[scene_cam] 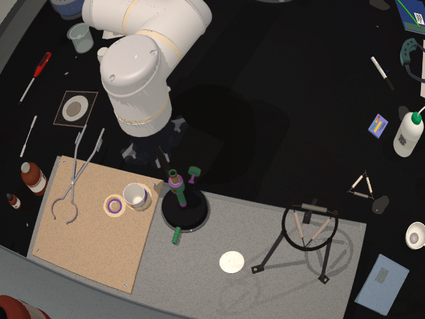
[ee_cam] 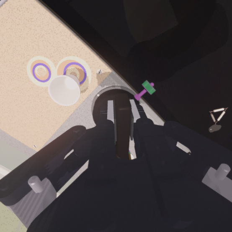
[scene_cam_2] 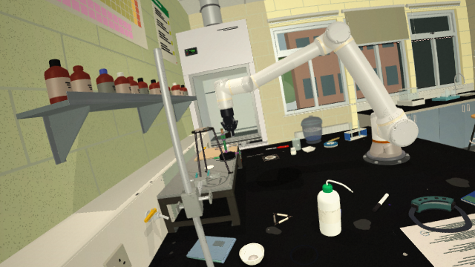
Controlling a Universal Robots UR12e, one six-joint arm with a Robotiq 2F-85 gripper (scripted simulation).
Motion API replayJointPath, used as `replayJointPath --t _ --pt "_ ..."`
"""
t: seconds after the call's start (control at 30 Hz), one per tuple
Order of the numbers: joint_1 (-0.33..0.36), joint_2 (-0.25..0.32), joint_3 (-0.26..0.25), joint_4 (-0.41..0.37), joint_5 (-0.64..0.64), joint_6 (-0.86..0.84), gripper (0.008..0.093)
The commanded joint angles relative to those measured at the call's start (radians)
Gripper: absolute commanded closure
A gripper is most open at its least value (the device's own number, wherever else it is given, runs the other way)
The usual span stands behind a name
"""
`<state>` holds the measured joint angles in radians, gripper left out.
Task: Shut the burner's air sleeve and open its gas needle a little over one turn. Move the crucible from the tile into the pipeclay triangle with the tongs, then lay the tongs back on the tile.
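My gripper (ee_cam: 122, 112) is above the burner's (scene_cam: 178, 190) upright tube, with a finger on either side of it in the wrist camera. The burner stands on its round black base (scene_cam: 185, 210), with a purple and green needle knob (ee_cam: 147, 88) on one side and a green stub (scene_cam: 176, 235) on the other. The white crucible (scene_cam: 135, 195) sits on the tan tile (scene_cam: 94, 219) next to a purple ring mark (scene_cam: 114, 205). The tongs (scene_cam: 76, 171) lie on the tile's far left part. The pipeclay triangle (scene_cam: 310, 223) rests on a black tripod to the right.
The tile's corner and the crucible lie just left of the burner. A white disc (scene_cam: 231, 262) lies on the grey slab between burner and tripod. A spare triangle (scene_cam: 362, 187), a wash bottle (scene_cam: 408, 134) and a wire gauze (scene_cam: 75, 108) lie on the black bench.
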<state>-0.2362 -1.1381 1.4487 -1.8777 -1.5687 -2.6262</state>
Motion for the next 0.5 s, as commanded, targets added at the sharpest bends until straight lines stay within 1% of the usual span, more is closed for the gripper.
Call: replayJointPath --t 0.0,0.47 --pt "0.000 -0.001 -0.001 0.000 0.000 -0.001 0.0829" --pt "0.000 -0.001 -0.001 0.000 0.000 -0.001 0.0549"
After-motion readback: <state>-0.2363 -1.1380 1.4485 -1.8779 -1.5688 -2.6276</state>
